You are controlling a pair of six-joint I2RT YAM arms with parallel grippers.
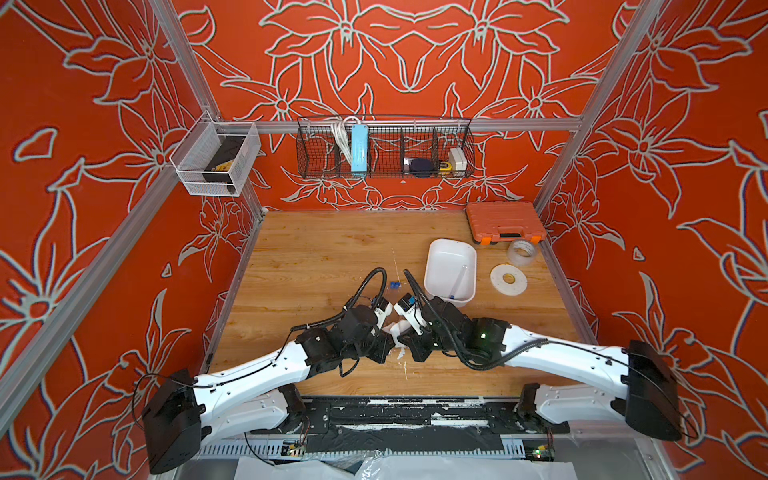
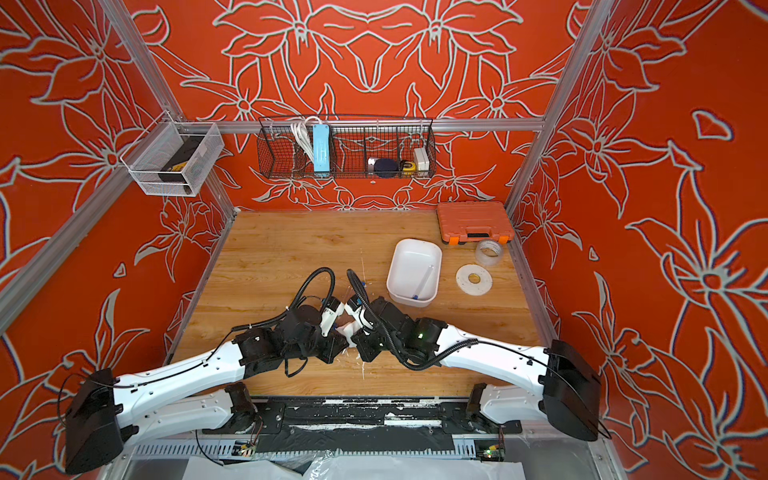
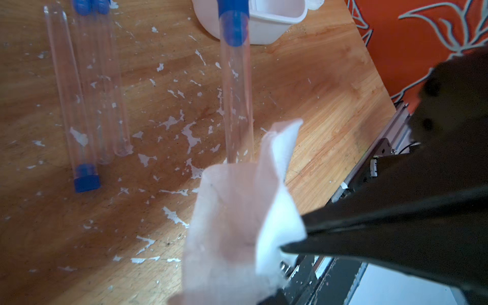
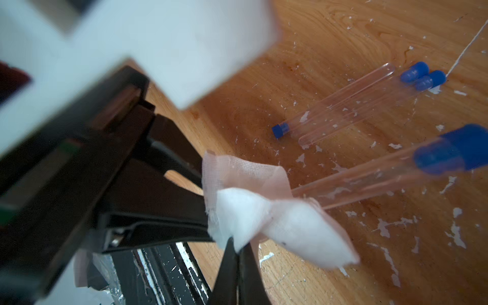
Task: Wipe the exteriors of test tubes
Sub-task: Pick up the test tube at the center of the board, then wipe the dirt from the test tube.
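My left tool [image 4: 203, 202] is clamped tight on the bare end of one test tube [image 3: 236, 100], held above the tabletop [image 1: 316, 257] toward the middle of its near edge. My right tool [image 4: 233, 244] is pinched closed on a white gauze pad [image 3: 232, 211] folded around that same end. Three more tubes [image 3: 87, 87] lie side by side near the tabletop's centre.

The white tub [image 1: 432, 257], right of centre, holds a single capped tube [image 1: 458, 280], its blue cap toward the near edge. The orange case [image 1: 505, 220] in the far right corner is closed. On the back wall, the wire basket [image 1: 382, 162] carries a pale blue strip [image 1: 359, 149], a white cable [image 1: 340, 139] and small items I can't make out. The mesh basket [image 1: 249, 149] holds a black box [image 1: 226, 160].
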